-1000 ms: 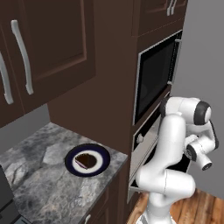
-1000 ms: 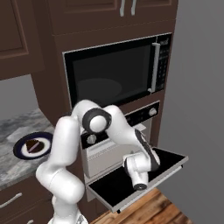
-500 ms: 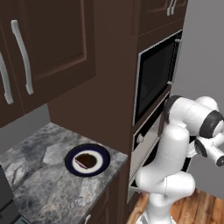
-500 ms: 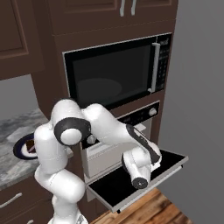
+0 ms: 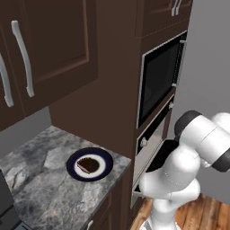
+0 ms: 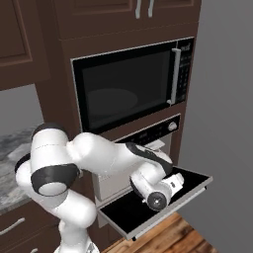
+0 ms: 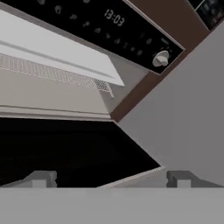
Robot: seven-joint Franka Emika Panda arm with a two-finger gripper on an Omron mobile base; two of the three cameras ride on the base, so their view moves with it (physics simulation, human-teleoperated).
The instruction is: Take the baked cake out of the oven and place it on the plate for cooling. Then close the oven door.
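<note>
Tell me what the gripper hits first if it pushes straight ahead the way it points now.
Probably the oven door: its dark inner glass lies directly beyond the gripper, with the oven cavity behind. Depth is hard to judge.

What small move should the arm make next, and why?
Probably lower the end effector under the outer edge of the oven door to lift it. The cake already sits on the plate, the door hangs fully open, and the open, empty fingers hover over its dark glass near the far edge.
</note>
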